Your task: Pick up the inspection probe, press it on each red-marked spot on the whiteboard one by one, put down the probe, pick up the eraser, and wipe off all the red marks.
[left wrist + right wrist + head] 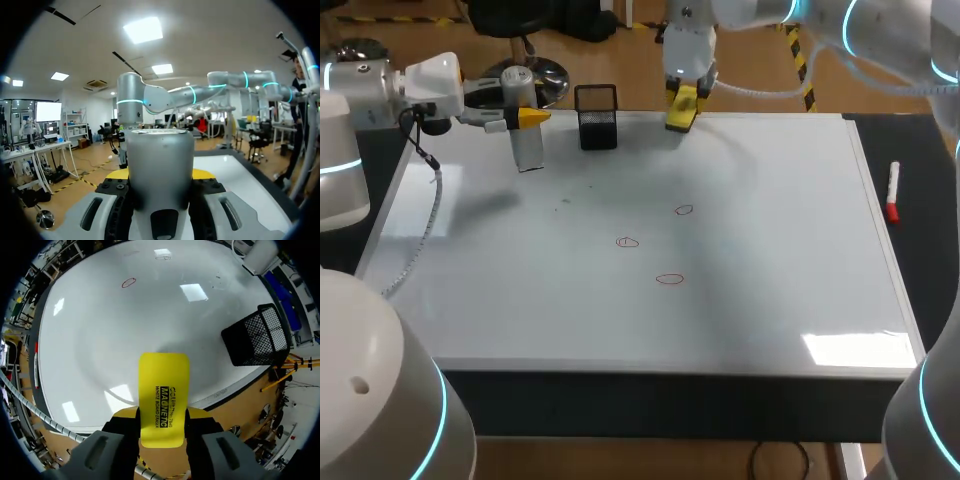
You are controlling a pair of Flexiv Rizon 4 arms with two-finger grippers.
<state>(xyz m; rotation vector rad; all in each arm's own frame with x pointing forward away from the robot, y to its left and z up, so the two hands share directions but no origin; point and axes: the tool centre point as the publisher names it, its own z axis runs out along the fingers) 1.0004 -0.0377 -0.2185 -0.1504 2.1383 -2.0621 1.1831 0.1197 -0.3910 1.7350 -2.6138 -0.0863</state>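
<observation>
The left gripper [532, 117] is closed on the inspection probe [159, 160], which is held upright between the yellow tips, presumably so it can be pressed straight down. The right gripper [162, 415] is clamped on the yellow eraser [164, 390], which projects ahead of the fingers, likely kept ready for wiping. A mesh holder [597, 117] stands between the two grippers. The three red marks [627, 241] are drawn on the whiteboard [770, 200], well apart from both grippers and still unwiped.

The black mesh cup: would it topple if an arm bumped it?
Probably light, since the mesh cup is thin open wire. On the glossy whiteboard it would likely slide; taller than wide, a high knock might tip it.
</observation>
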